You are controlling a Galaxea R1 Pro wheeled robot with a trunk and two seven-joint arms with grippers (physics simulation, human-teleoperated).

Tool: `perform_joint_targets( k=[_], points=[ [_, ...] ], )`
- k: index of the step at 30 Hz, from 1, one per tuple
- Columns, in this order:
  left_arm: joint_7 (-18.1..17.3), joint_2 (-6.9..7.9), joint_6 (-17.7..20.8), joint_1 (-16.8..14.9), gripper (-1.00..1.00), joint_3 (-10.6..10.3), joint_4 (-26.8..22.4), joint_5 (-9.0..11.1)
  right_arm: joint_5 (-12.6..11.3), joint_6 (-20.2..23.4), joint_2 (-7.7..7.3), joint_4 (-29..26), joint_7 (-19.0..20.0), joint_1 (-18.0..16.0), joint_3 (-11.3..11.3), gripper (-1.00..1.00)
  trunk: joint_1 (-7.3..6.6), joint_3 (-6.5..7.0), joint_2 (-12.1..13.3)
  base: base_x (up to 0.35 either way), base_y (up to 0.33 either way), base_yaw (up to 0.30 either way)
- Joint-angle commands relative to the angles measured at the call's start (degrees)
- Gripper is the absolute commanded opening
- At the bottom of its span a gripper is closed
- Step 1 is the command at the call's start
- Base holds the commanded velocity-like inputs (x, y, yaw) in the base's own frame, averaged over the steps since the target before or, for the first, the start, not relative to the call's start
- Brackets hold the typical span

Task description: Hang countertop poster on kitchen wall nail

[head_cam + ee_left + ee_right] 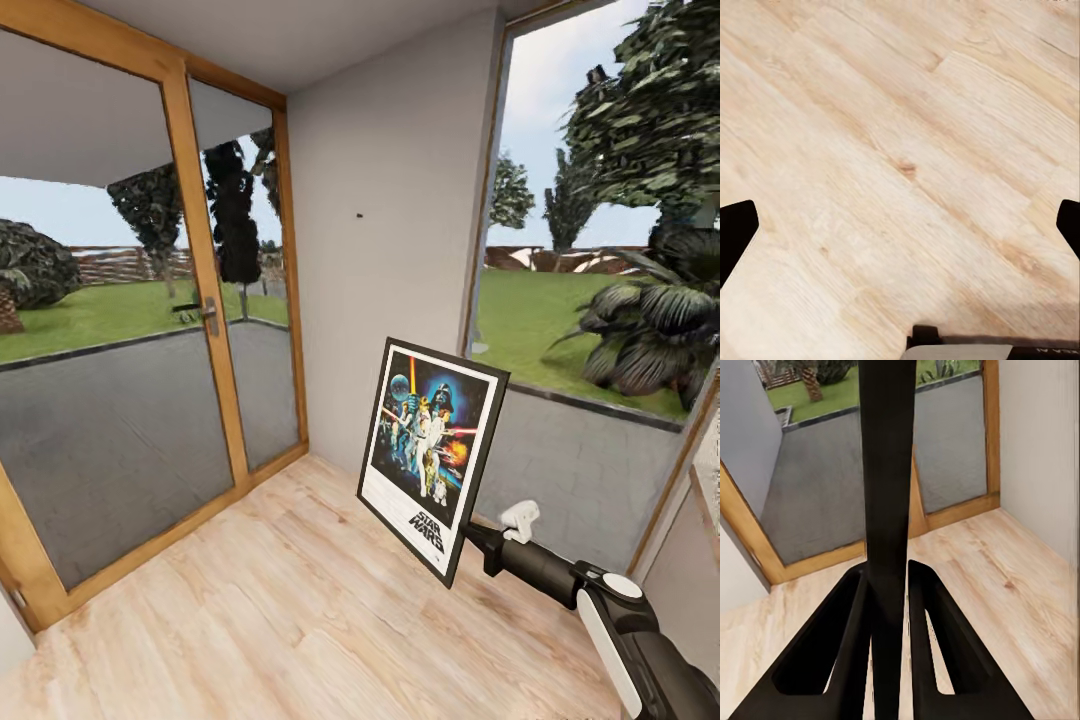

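We hold the poster in our right gripper, both fingers clamped on its black edge, which we see edge-on in the right wrist view. It hangs tilted above the wooden floor, near the pale grey wall. The wall nail sits higher up that wall. Our left gripper is spread wide over bare floor.

Right arm black w/ white shell panels; end effector fingers black, w/ triangular cutouts.
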Motion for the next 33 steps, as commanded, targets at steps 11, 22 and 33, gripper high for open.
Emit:
perform_joint_targets(
  k=[11,22,33],
  points=[
    [0.0,0.08,-0.1,0.0,1.0,0.0,0.0,0.0,-0.6,0.6,0.02,0.0,0.2,0.0,0.0,-1.0,0.04,0.0,0.0,0.175,0.296,-0.119],
    [0.0,0.08,-0.1,0.0,1.0,0.0,0.0,0.0,-0.6,0.6,0.02,0.0,0.2,0.0,-0.1,-1.0,0.04,0.0,0.0,0.218,0.292,-0.003],
    [-0.1,0.09,-0.1,0.0,1.0,0.1,0.0,0.0,-0.6,0.6,0.02,0.0,0.2,0.0,0.0,-1.0,0.04,0.0,0.0,0.242,0.276,0.0]
  ],
)
